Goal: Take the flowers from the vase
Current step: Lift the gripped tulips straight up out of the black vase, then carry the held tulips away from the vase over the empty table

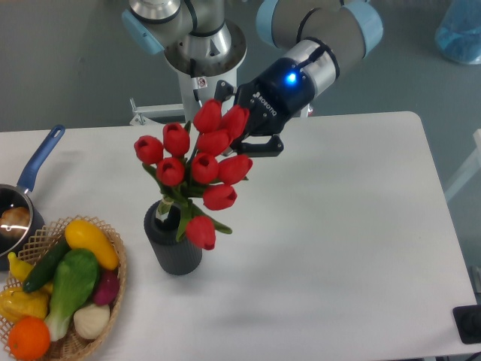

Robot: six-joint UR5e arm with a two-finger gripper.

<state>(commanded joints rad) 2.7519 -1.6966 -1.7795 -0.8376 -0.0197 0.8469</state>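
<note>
Now gripper (239,134) jaws clenched on top buds of the flowers (201,167), stems just above vase (173,242) at seven o'clock.

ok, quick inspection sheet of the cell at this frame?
surface: white table, bare on its right half.
job's things: flowers lifted, tilted up-right, stems just at the mouth of the vase; vase upright.
clutter: wicker basket of fruit and vegetables at front left; saucepan with blue handle at left edge.
grippers: gripper closed on the top of the flowers, blue light on.
cables: black cable by the robot arm at top left.
surroundings: grey floor, blue object top right, dark object bottom right.
</note>
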